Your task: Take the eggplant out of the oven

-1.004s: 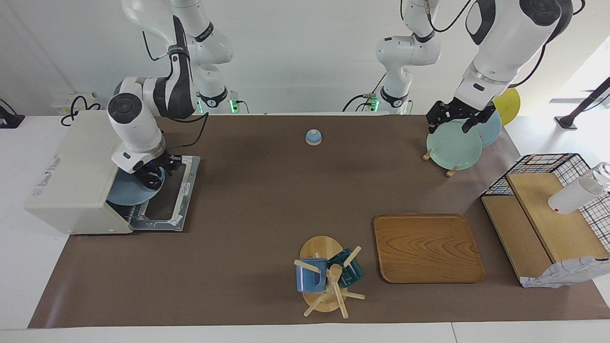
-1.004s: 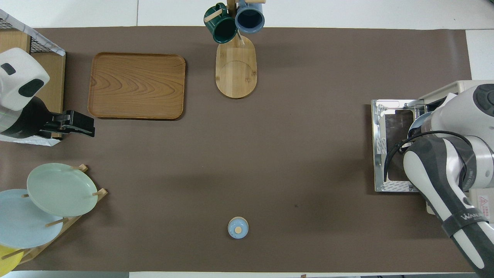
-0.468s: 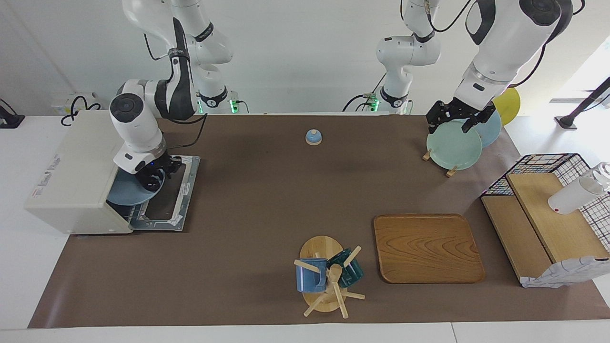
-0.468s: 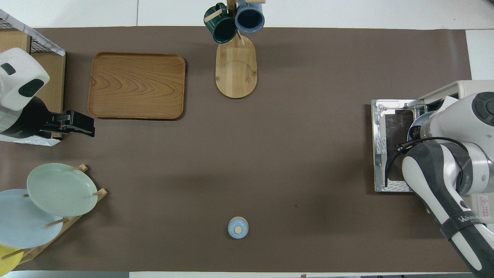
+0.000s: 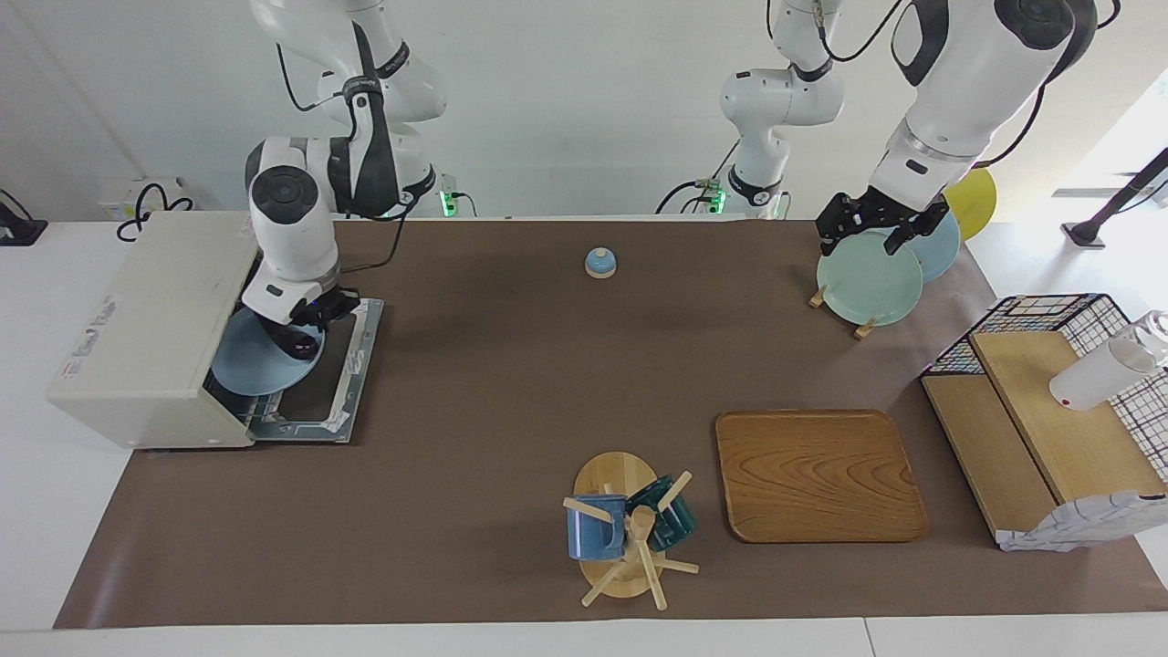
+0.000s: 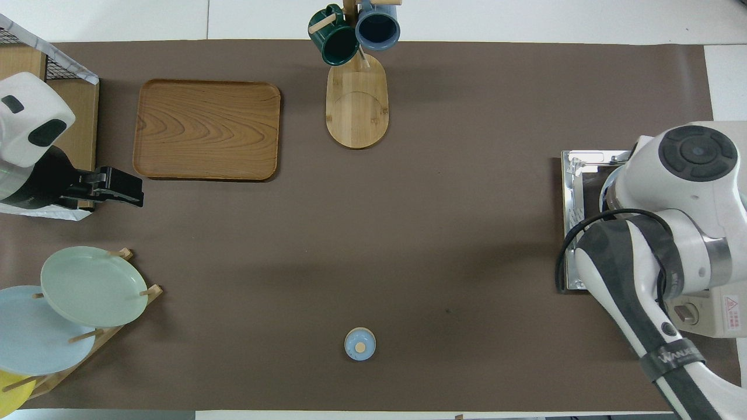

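- oven [image 5: 146, 328] at the right arm's end of the table, door [image 5: 319, 379] dropped flat onto the brown mat [image 5: 511, 383]
- blue plate [image 5: 260, 360] sits in the oven mouth, sticking out over the door
- eggplant [image 5: 299, 341]: only a dark shape under the gripper on the plate shows, mostly hidden by the wrist
- right gripper [image 5: 306, 330] is down at the plate, fingers closed tight; looks clamped on the plate's rim
- left gripper [image 5: 867, 233] hangs between the plate rack and the wooden tray, fingers spread wide, holding nothing; that arm waits
- wooden tray [image 5: 819, 474] bare; mug tree [image 5: 630, 534] carries two mugs
- wire basket [image 5: 1049, 401] at the left arm's end holds wood boards
- small bell [image 5: 600, 262] stands alone, nearer the robots
- mid-mat between oven door and tray is open
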You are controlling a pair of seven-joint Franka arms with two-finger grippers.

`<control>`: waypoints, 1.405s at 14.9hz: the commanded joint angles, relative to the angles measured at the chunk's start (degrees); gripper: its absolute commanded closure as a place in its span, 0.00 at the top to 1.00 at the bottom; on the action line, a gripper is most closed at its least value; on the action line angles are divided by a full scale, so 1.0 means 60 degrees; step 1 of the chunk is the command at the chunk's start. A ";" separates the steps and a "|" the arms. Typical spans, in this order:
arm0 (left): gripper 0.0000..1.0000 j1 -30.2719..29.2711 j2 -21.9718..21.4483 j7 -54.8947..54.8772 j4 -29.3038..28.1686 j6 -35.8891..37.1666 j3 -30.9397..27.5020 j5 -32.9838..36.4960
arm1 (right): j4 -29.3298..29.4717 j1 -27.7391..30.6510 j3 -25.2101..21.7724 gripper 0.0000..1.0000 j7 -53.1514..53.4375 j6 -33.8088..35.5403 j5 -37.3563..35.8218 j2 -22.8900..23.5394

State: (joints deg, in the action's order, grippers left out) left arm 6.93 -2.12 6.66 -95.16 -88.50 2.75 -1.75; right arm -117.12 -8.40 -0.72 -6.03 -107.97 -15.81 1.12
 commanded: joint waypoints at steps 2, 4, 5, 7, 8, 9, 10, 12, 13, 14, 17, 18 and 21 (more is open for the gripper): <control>1.00 -0.0071 -0.0101 0.0004 -0.0092 -0.0220 0.0069 0.0175 | 0.1048 -0.1570 0.0031 0.00 0.1614 0.0490 -0.0017 0.0488; 1.00 -0.0086 -0.0086 0.0019 -0.0092 -0.0424 0.0069 0.0160 | 0.1296 -0.2418 0.0061 0.00 0.2494 0.0445 0.0099 0.0662; 1.00 -0.0100 -0.0072 0.0019 -0.0077 -0.0527 0.0055 0.0160 | 0.1399 -0.2756 0.0061 0.00 0.2904 0.0387 0.0303 0.0736; 1.00 -0.0144 -0.0028 0.0033 -0.0034 -0.0688 0.0055 0.0117 | 0.1430 -0.3284 0.0061 0.00 0.3769 -0.0036 0.1078 0.0737; 1.00 -0.0144 -0.0013 0.0135 -0.0033 -0.0747 0.0055 0.0102 | 0.1633 -0.3751 0.0090 0.00 0.4106 0.0122 0.1154 0.0853; 1.00 -0.0144 -0.0013 0.0324 -0.0033 -0.0762 0.0055 0.0102 | 0.2157 -0.4365 0.0105 0.00 0.4835 0.0210 0.1155 0.1361; 1.00 -0.0159 -0.0027 0.0399 -0.0033 -0.0791 0.0055 0.0102 | 0.2902 -0.4850 0.0105 0.00 0.5886 0.0472 0.1155 0.2019; 1.00 -0.0246 -0.0013 0.0399 -0.0033 -0.0791 0.0055 0.0102 | 0.4702 -0.5729 0.0105 0.00 0.7370 0.0796 0.1140 0.3775; 1.00 -0.0276 -0.0027 0.0385 -0.0033 -0.0806 0.0055 0.0102 | 0.5219 -0.6038 0.0105 0.00 0.7797 0.0710 0.1155 0.4364; 1.00 -0.0276 -0.0013 0.0385 -0.0033 -0.0806 0.0055 0.0102 | 0.5195 -0.6056 0.0119 0.00 0.8033 0.0448 0.1169 0.4485; 1.00 -0.0291 -0.0013 0.0385 -0.0033 -0.0850 0.0055 0.0102 | 0.4597 -0.6085 0.0134 0.00 0.8094 -0.0663 0.1475 0.4501; 1.00 -0.0320 -0.0013 0.0385 -0.0033 -0.0864 0.0055 0.0102 | 0.4202 -0.6085 0.0134 0.00 0.8109 -0.1190 0.1622 0.4458; 1.00 -0.0408 -0.0013 0.0370 -0.0062 -0.0923 0.0055 0.0102 | 0.3657 -0.6085 0.0134 0.00 0.8210 -0.2292 0.1725 0.4355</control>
State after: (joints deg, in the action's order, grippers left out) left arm 5.25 -2.11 8.39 -95.16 -92.88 2.67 -1.75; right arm -92.00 -45.25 -0.16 42.83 -118.25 -7.07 29.24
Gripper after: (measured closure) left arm 0.000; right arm 0.978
